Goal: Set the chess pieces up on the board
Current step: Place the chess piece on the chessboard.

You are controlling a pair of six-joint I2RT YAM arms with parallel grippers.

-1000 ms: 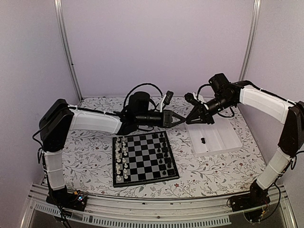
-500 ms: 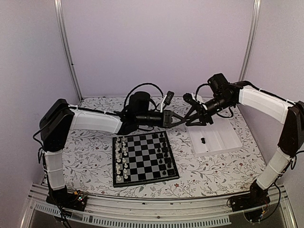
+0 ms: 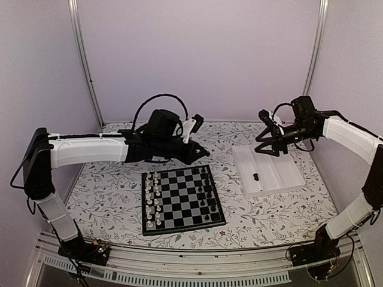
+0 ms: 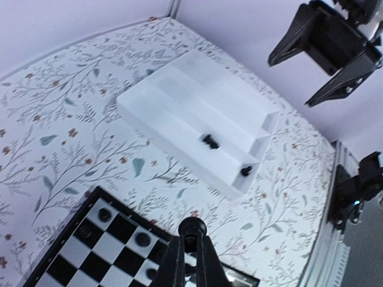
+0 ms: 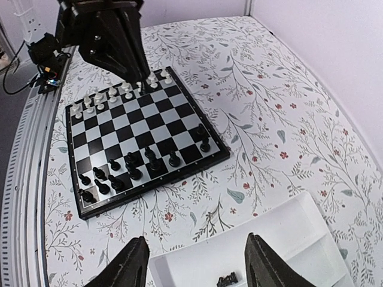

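— Shall we begin at the left claw [image 4: 191,244]?

— Yes. We see its fingers pressed together, clamped on a black chess piece [image 4: 192,227] with a round head, gripped at the very tips. It hangs over the far right corner of the board [image 3: 182,200].

— And what do we find on the board?

— White chessmen [image 3: 152,197] stand in two files down its left side. Black chess pieces [image 3: 207,192] stand along its right side, with bare squares among them.

— What about the right claw [image 5: 195,237]?

— We see its fingers spread well apart. It is raised above the far part of the white tray [image 3: 281,179], which lies on the table [image 3: 114,191] to the right of the board, apart from it.

— Anything in the tray?

— We make out two loose black pieces [image 4: 210,141] lying in its grooves, but we cannot tell their kind.
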